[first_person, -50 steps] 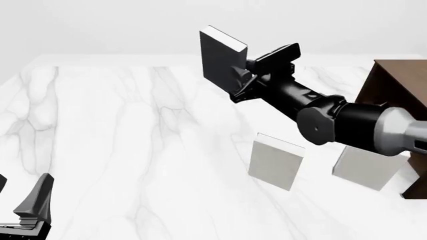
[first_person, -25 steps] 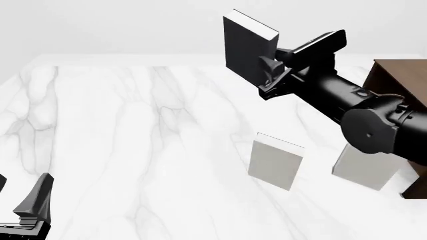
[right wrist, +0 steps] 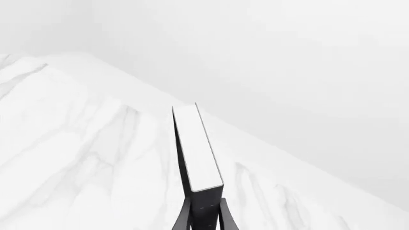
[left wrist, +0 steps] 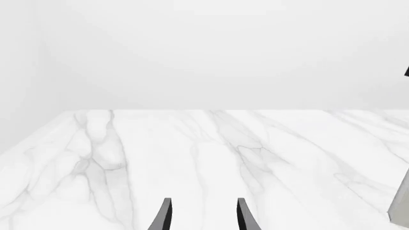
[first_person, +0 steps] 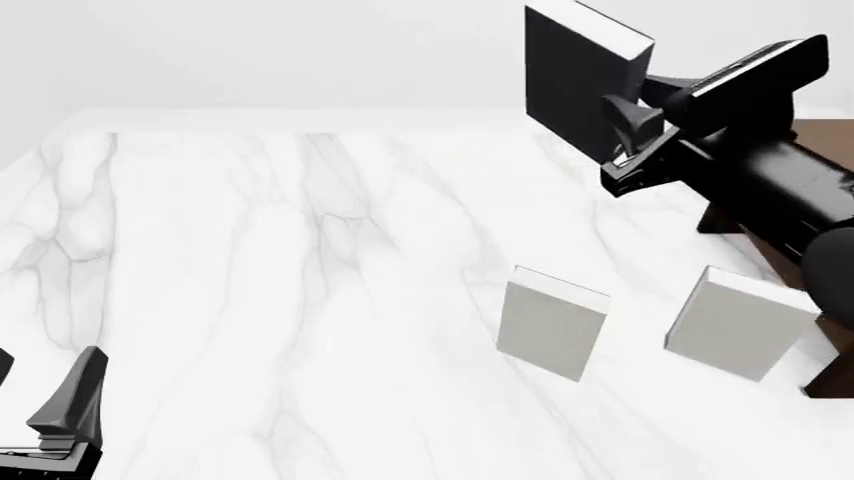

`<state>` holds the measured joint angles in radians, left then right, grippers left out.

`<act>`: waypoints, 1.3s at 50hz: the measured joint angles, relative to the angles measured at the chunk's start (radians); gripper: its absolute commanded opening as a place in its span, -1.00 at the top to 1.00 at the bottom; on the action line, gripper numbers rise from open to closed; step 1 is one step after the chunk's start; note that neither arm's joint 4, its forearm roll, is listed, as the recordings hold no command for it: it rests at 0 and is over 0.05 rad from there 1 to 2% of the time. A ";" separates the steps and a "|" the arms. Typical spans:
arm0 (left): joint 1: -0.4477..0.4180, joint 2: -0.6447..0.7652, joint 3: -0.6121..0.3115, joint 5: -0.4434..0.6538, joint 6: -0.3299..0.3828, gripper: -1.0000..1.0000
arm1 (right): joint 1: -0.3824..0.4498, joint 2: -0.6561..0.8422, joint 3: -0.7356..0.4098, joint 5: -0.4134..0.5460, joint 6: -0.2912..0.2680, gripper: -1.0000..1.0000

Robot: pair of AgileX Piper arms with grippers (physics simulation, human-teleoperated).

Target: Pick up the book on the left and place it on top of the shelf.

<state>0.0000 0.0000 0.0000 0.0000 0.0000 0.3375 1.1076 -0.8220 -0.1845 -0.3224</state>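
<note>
The dark charcoal book (first_person: pixel 577 75) with white page edges is held upright, high above the table at the upper right of the front view. My right gripper (first_person: pixel 627 135) is shut on its lower edge. In the right wrist view the book (right wrist: pixel 197 153) stands edge-on between the fingers (right wrist: pixel 185 218). The dark brown shelf (first_person: pixel 817 133) shows only as a sliver at the right edge, mostly hidden behind my right arm. My left gripper (left wrist: pixel 201 215) is open and empty, low at the front left corner (first_person: pixel 60 415).
Two pale grey books stand on the marble table: one in the middle right (first_person: pixel 553 322), one further right (first_person: pixel 741 322) beside the shelf. An edge of a pale book shows in the left wrist view (left wrist: pixel 401 203).
My right gripper has carried the dark book up and to the right, toward the shelf. The left arm and the pale books have not moved.
</note>
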 measured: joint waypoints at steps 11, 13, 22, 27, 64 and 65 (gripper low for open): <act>0.000 0.000 0.000 0.000 0.000 -1.00 | -0.056 -0.072 0.009 0.053 -0.038 1.00; 0.000 0.000 0.000 0.000 0.000 -1.00 | -0.065 -0.083 0.011 0.061 -0.044 1.00; 0.000 0.000 0.000 0.000 0.000 -1.00 | -0.103 -0.119 0.014 0.090 -0.073 1.00; 0.000 0.000 0.000 0.000 0.000 -1.00 | -0.125 -0.129 0.009 0.106 -0.088 1.00; 0.000 0.000 0.000 0.000 0.000 -1.00 | -0.260 -0.198 -0.014 0.213 -0.186 1.00; 0.000 0.000 0.000 0.000 0.000 -1.00 | -0.263 -0.200 -0.015 0.216 -0.188 1.00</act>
<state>0.0000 0.0000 0.0000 0.0000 0.0000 0.0745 0.9077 -0.8374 0.0311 -0.5100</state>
